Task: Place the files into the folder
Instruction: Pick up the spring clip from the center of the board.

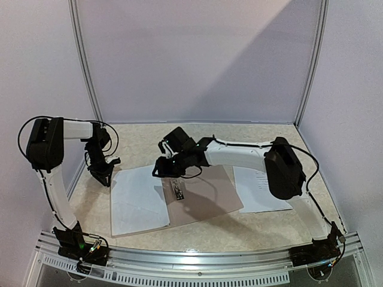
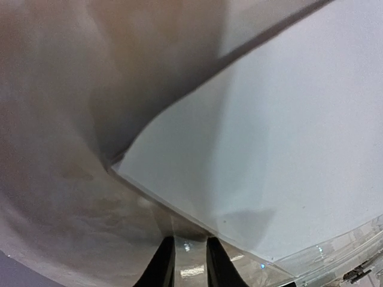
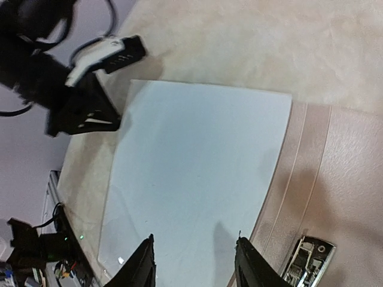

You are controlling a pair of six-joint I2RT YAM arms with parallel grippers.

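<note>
**On the folder's left flap: one sheet down, one to fetch**

On the table, centre, the folder lies open & flat, with the metal clip by the fold. A white sheet covers the left flap, blank side up, its right edge along the fold lines. A second sheet, print side up, sits on the table just right of the folder, partly under the R arm.

Right gripper: fingers spread, nothing between them, hanging over the laid sheet near the clip. Left gripper: at the sheet's far left corner. Its wrist view shows the fingers close w/ a narrow gap and the sheet edge right in front. Can't tell if it pinches the sheet or only stands by it.

Step in hand, my read: sheet is placed, so R clears off & goes for the second one. To do it well:
- Lift straight up before swinging, so no finger drags the paper.
- L at the corner can serve as a stop.
- Check the edges sit inside the flap, not over the clip.

Materials:
- Paper: thin, smooth, limp. Prob. slides easily and curls if nudged.
- Folder: matte tan card w/ pressed creases at the fold, looks stiffer than the paper.
- Clip: small, shiny, hard.
- Table top: pale, mottled, stone-look.
</note>
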